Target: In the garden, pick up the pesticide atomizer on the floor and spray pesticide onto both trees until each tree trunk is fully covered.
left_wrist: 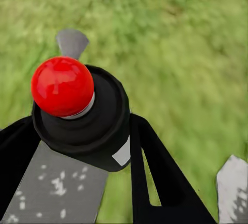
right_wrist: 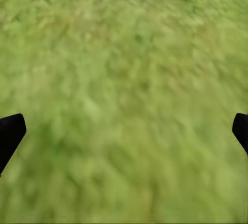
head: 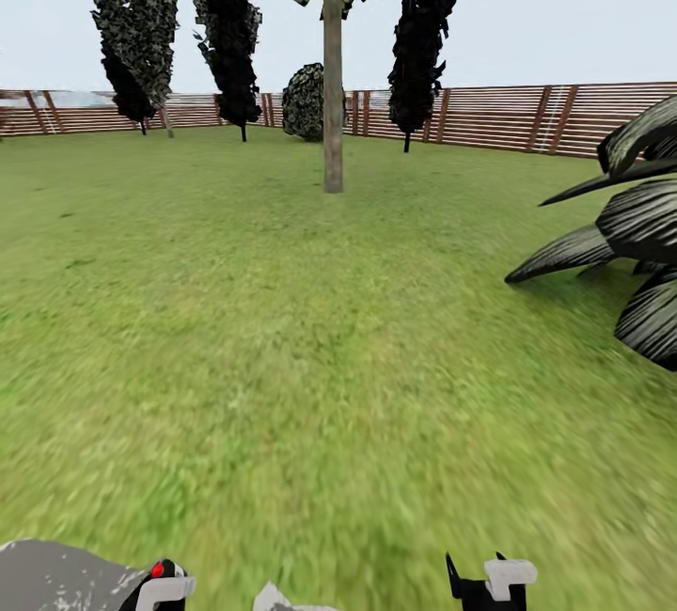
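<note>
The pesticide atomizer (left_wrist: 82, 120), a dark bottle with a red ball on top and a white label, sits between the black fingers of my left gripper (left_wrist: 82, 131), which is shut on it. Its red dot (head: 158, 570) peeks up at the bottom left of the head view, beside the left gripper (head: 162, 588). My right gripper (head: 487, 583) is at the bottom edge, and its wrist view shows the right gripper (right_wrist: 124, 131) open over bare grass. A tree with a straight bare grey-brown trunk (head: 333, 94) stands far ahead on the garden lawn (head: 282, 329).
Dark striped palm fronds (head: 621, 244) reach in from the right. A brown slatted fence (head: 564, 117) closes the far side, with dark columnar trees (head: 230, 38) and a round bush (head: 303, 101) in front of it. Open grass lies between me and the trunk.
</note>
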Tool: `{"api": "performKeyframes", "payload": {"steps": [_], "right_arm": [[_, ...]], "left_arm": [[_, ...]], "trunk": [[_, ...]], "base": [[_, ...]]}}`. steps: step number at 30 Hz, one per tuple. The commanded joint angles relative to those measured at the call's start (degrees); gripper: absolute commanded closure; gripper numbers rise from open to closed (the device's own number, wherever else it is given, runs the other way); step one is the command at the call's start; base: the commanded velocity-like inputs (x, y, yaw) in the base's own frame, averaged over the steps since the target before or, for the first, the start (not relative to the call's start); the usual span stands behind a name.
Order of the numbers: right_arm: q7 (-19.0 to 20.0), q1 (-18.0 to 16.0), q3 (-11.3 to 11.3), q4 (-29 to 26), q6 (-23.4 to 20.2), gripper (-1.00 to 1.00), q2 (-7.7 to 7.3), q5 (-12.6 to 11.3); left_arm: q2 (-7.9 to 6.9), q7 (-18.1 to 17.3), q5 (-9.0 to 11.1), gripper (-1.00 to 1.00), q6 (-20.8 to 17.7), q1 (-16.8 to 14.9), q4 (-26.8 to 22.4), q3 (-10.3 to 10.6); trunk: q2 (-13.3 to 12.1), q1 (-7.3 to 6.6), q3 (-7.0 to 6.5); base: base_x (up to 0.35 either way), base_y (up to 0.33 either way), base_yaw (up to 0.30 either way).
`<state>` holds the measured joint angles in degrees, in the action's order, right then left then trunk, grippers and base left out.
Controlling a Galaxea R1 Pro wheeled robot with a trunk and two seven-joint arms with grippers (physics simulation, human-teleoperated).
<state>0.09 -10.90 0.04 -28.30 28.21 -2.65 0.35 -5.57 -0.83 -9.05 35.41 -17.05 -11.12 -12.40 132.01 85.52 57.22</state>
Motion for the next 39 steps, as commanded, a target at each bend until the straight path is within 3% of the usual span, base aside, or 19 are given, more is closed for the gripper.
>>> {"api": "performKeyframes", "payload": {"steps": [1, 39], "right_arm": [[0.00, 0.00, 0.02, 0.00, 0.00, -1.00, 0.00, 0.00], [0.00, 0.00, 0.04, 0.00, 0.07, -1.00, 0.01, 0.00]], "left_arm": [[0.01, -0.02, 0.00, 1.00, -0.03, 0.00, -0.02, 0.01], [-0.06, 0.03, 0.00, 1.00, -0.08, 0.00, -0.04, 0.01]], "trunk": [[0.00, 0.00, 0.00], [0.00, 0.00, 0.00]], "base": [[0.337, 0.000, 0.000], [0.337, 0.000, 0.000]]}}
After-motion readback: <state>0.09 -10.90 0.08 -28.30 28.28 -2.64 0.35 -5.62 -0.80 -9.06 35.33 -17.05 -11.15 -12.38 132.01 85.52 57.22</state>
